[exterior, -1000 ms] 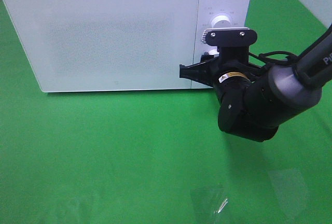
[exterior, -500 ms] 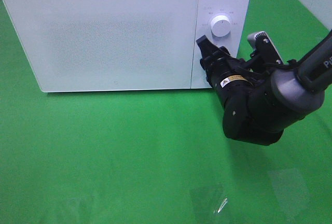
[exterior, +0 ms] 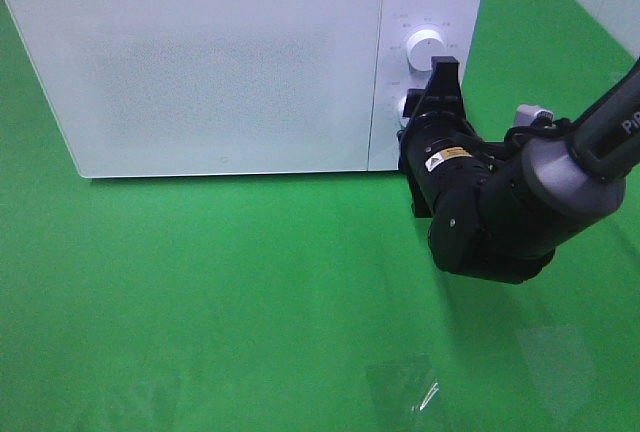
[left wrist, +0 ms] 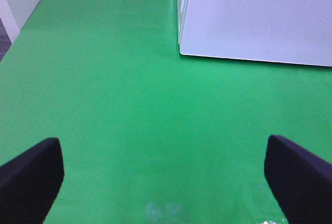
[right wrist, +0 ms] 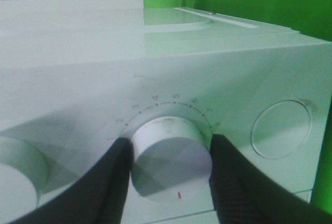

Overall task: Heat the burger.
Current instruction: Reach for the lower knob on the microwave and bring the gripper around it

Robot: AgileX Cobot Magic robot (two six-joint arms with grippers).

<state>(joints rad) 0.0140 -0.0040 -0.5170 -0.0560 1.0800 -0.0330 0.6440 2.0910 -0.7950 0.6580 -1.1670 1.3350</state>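
Observation:
The burger is out of view. The white microwave (exterior: 200, 72) stands at the back of the green table with its door closed. My right gripper (exterior: 424, 102) is at the control panel, below the upper dial (exterior: 427, 44). In the right wrist view the right gripper (right wrist: 171, 149) is shut on the lower dial (right wrist: 171, 156), one black finger pressed on each side, under a numbered scale. My left gripper (left wrist: 166, 182) is open over bare green cloth, a short way from the microwave's corner (left wrist: 181, 47). It does not show in the exterior view.
A round button (right wrist: 280, 128) sits beside the held dial on the panel, and the other dial (right wrist: 18, 167) on its far side. Green cloth (exterior: 250, 292) covers the table in front of the microwave. A white wall edge (left wrist: 15, 1) borders the cloth.
My right wrist has rolled about a quarter turn at the control panel; its jaws went from lying sideways to standing upright on the lower dial. The left gripper has not changed.

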